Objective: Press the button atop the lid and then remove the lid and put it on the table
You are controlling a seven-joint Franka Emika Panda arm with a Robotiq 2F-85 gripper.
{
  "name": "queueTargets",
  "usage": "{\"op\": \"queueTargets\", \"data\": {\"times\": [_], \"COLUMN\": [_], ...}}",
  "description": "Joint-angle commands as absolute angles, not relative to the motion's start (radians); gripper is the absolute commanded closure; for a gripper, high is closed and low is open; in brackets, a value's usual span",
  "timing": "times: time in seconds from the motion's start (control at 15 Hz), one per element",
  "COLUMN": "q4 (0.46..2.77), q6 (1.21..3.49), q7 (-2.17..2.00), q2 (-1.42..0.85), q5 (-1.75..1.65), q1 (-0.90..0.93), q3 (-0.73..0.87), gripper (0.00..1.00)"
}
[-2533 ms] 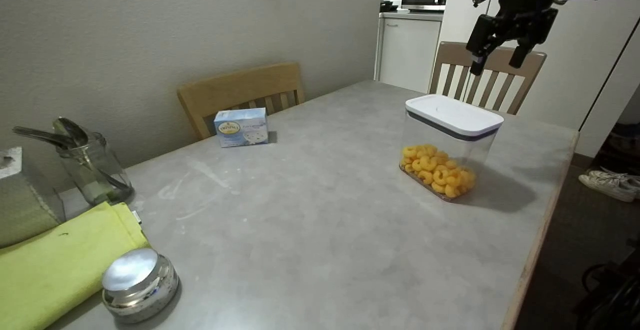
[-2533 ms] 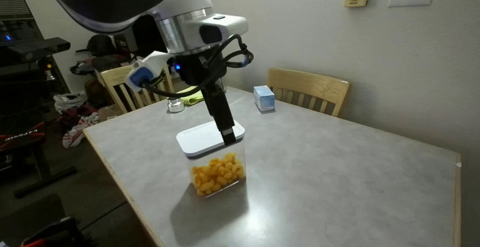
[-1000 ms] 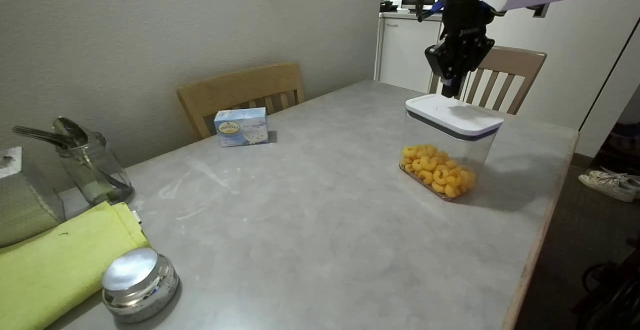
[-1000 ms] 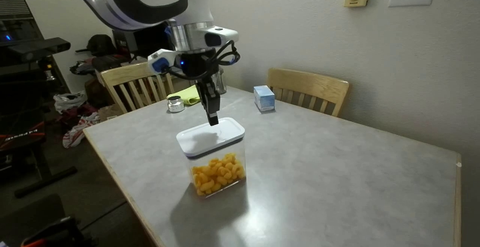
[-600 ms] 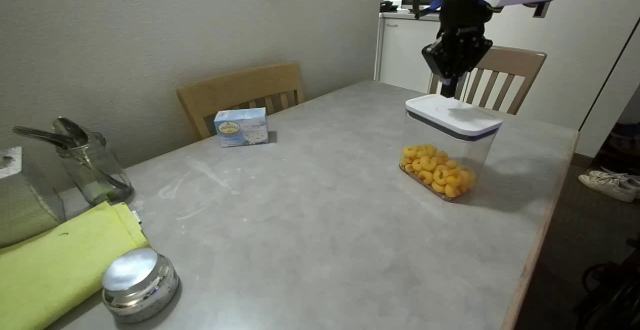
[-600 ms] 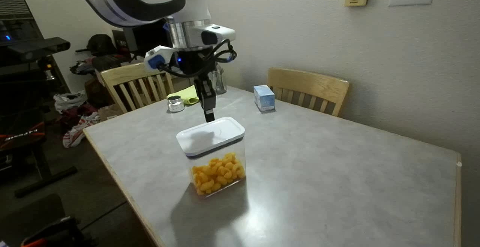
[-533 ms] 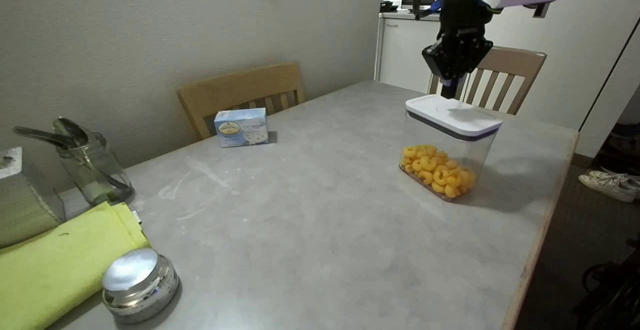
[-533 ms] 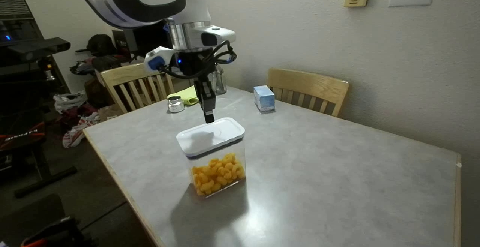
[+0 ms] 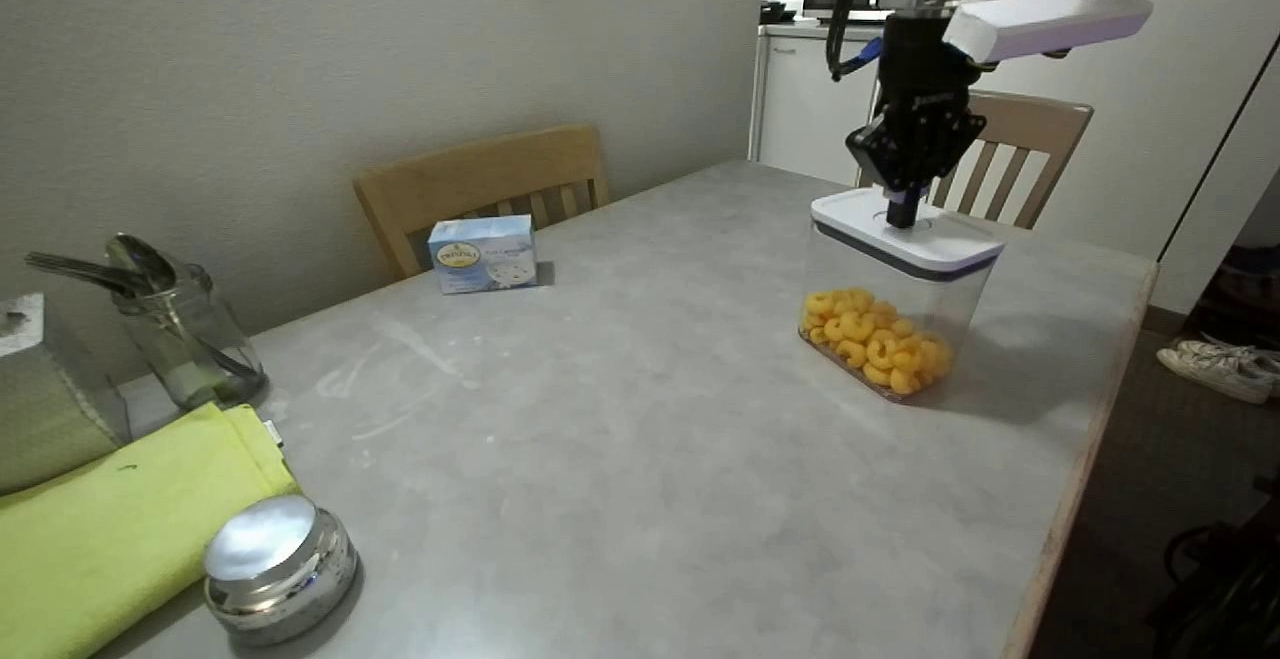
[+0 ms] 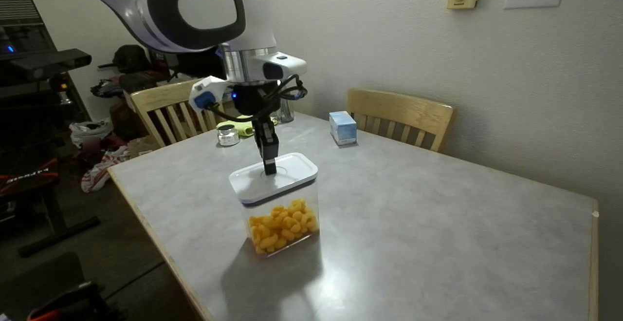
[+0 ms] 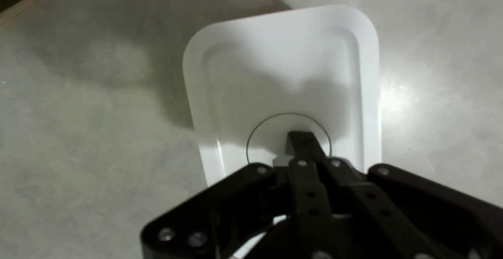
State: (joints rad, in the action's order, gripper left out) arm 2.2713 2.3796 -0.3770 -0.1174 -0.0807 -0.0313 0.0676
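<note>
The white lid (image 11: 275, 54) sits on a clear container (image 10: 311, 197) holding yellow pasta, seen in both exterior views. Its button (image 11: 267, 137) is a circle outlined by a thin dark line, partly covered by my gripper (image 11: 302, 137) in the wrist view. With both fingers together and nothing between them, the gripper (image 9: 902, 219) points straight down. The fingertips appear to touch the button (image 10: 281, 170) inside its ring; how far it is pressed I cannot tell. Under the container spreads the grey table (image 9: 640, 439).
A blue tea box (image 9: 485, 256) stands near the wall side. At the table's far end from the container are a silvery jar (image 9: 280, 569), a yellow-green cloth (image 9: 140, 529) and a glass jar with cutlery (image 9: 195, 349). Chairs (image 10: 401, 116) border the table.
Earlier open and higher up, the gripper has shut and come over the lid. In the last half second it has moved down onto the button, whose ring now shows more clearly.
</note>
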Motion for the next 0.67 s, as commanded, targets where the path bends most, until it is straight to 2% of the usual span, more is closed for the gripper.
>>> {"op": "queueTargets", "data": {"times": [0.0,0.6], "q4": [2.274,2.294], "q6": [2.430,2.471], "q7": [-0.378,-0.363], "q2": [-0.156,-0.233], "q5": [-0.088,-0.057], "q1": [-0.030,-0.031], "q3": [0.074,0.068], "gripper": [1.00,1.00]}}
